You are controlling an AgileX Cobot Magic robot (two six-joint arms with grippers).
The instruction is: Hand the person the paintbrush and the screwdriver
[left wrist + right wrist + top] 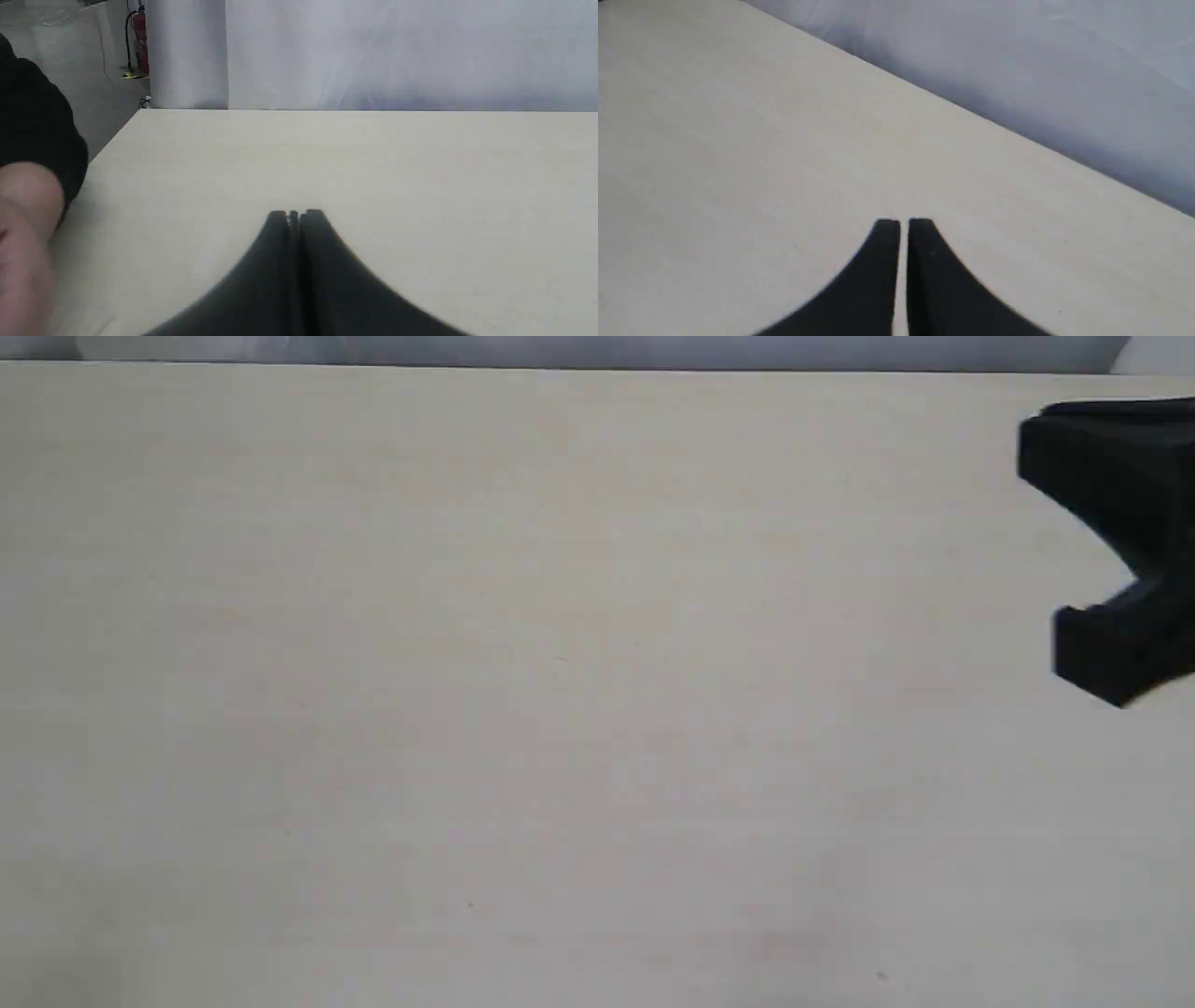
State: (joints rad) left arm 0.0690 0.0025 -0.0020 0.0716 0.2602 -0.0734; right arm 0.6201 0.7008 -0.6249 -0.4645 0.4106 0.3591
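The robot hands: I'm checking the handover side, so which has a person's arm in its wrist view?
The left hand: its view shows a bare forearm in a black sleeve at the table's edge. The right hand sees only table and backdrop.

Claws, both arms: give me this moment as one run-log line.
left claw shut, empty | right claw nearly shut, empty | person's forearm beside table | paintbrush, screwdriver not in view

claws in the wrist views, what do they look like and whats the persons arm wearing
Both the left claw and the right claw are plain matte black: two flat fingers, broad at the base, curving in to narrow squared tips. No cables or markings show. The person's forearm is bare and light-skinned, ending in a black sleeve.
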